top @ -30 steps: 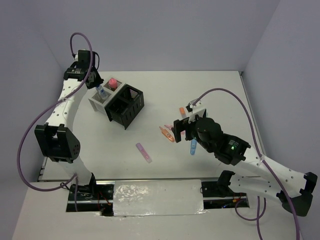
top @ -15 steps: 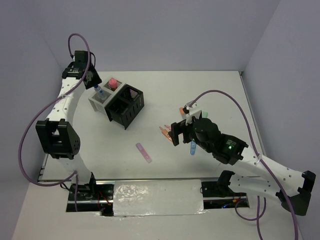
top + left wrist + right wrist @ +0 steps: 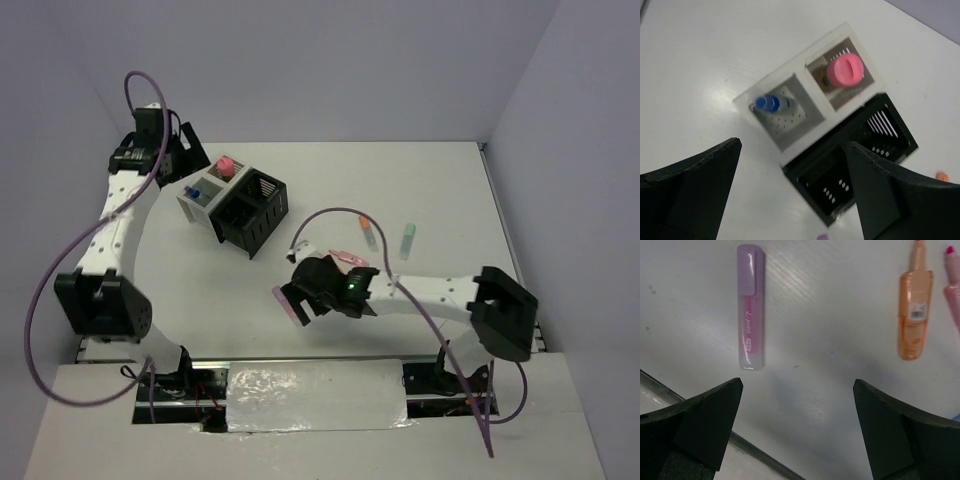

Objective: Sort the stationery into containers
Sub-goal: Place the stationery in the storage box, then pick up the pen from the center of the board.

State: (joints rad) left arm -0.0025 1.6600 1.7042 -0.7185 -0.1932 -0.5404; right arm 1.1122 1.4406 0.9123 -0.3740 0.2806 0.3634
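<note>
Four mesh containers (image 3: 236,206) stand in a cluster at the back left. A blue-capped clear pen (image 3: 771,103) stands in one white bin (image 3: 805,107). A pink-capped bottle (image 3: 845,70) fills the other white bin. Both black bins (image 3: 840,187) look empty. My left gripper (image 3: 792,144) hangs open above the cluster, holding nothing. My right gripper (image 3: 797,382) is open, low over the table beside a purple marker (image 3: 750,320), not touching it. An orange highlighter (image 3: 914,315) and a pink marker (image 3: 954,285) lie further off. A green marker (image 3: 407,238) lies at the right.
The table's near edge (image 3: 715,435) runs as a dark strip close under my right gripper. A short orange item (image 3: 366,230) lies near the green marker. Grey walls close in the back and right sides. The right arm (image 3: 430,292) stretches across the near middle.
My left gripper has opened, left the blue-capped pen in the white bin and drawn back up. My right arm has swung left from the marker group to the purple marker.
</note>
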